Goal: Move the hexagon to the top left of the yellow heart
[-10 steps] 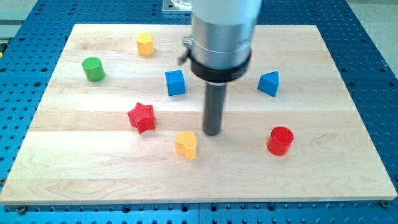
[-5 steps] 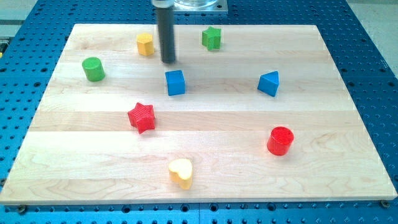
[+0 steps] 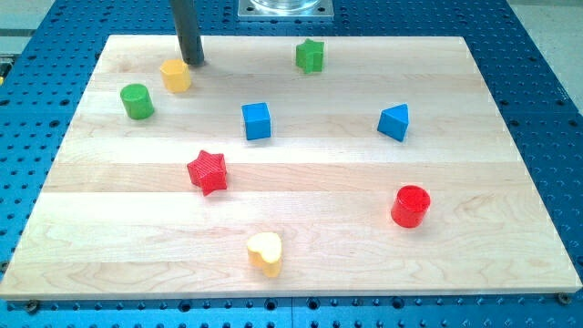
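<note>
The yellow hexagon [image 3: 175, 76] sits near the board's top left. My tip [image 3: 193, 62] stands just above and right of it, touching or nearly touching its upper right side. The yellow heart [image 3: 266, 252] lies near the board's bottom edge, a little left of centre, far below the hexagon.
A green cylinder [image 3: 138, 101] stands just left of and below the hexagon. A red star [image 3: 208, 171] lies between hexagon and heart. A blue cube [image 3: 257, 120], a green star [image 3: 311, 56], a blue triangular block [image 3: 393, 122] and a red cylinder [image 3: 410, 206] stand further right.
My tip went from beside the heart up to the board's top left. The heart slid down and left. The hexagon has been pushed left and slightly down.
</note>
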Motion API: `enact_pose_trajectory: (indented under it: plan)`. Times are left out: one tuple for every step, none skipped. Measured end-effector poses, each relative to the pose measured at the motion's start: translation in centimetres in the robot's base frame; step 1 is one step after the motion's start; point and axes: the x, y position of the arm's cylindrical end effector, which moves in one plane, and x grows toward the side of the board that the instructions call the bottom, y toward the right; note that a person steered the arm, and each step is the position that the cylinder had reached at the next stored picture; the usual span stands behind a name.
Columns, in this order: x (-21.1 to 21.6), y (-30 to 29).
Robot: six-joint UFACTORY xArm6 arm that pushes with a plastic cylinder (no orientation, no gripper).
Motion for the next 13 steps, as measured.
enact_pose_trajectory:
  plan:
    - [0.0,-2.7]
    - [0.0,-2.8]
    - [0.0,-2.8]
    - [0.1,-2.8]
    - [1.9,-2.8]
    - [4.8,-0.7]
    - [4.5,3.8]
    - [-0.1,-2.3]
    - [0.6,-3.7]
    - [6.4,2.5]
    - [7.3,4.6]
    - [5.9,-0.5]
    - [11.4,3.4]
